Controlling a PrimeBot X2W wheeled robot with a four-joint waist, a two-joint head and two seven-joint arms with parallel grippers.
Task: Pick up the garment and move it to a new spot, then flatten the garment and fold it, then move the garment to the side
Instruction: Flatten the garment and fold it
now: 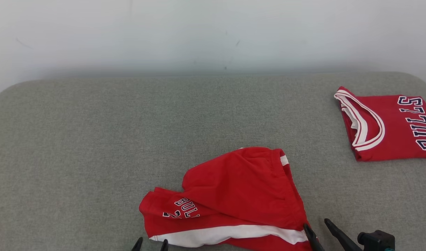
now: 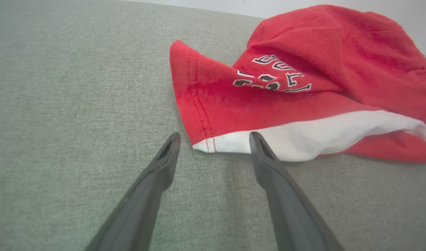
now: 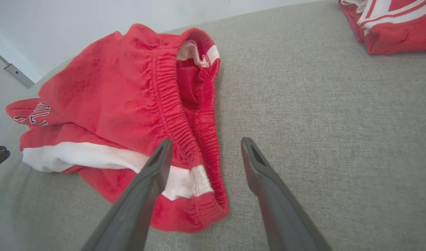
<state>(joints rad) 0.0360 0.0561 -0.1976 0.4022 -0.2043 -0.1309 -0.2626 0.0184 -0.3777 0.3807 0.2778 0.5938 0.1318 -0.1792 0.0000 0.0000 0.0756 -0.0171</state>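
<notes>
A wide grey padded surface [image 1: 94, 139] lies under everything. The red shorts [image 1: 240, 188] rest on it close to its near edge. Behind the shorts, past the far edge of the padding, stands a plain pale wall [image 1: 199, 31]. The shorts are rumpled, not flat. One leg points left and carries dark-and-white lettering, a white stripe runs along the near side, and the gathered waistband gapes open at the right end. Well to the right of the shorts and farther back lies a folded red jersey [image 1: 390, 129] with white trim at the neck and dark lettering.

The right gripper [image 3: 206, 140] is at the near right end of the shorts, its two fingers spread wide and gripping nothing. In the wrist view one finger crosses the waistband and the other is over bare padding just beside it. The left gripper [image 2: 214, 136] is at the near left corner of the shorts, also spread and empty. One tip is at the edge of the white stripe by the hem, the other over bare padding.
</notes>
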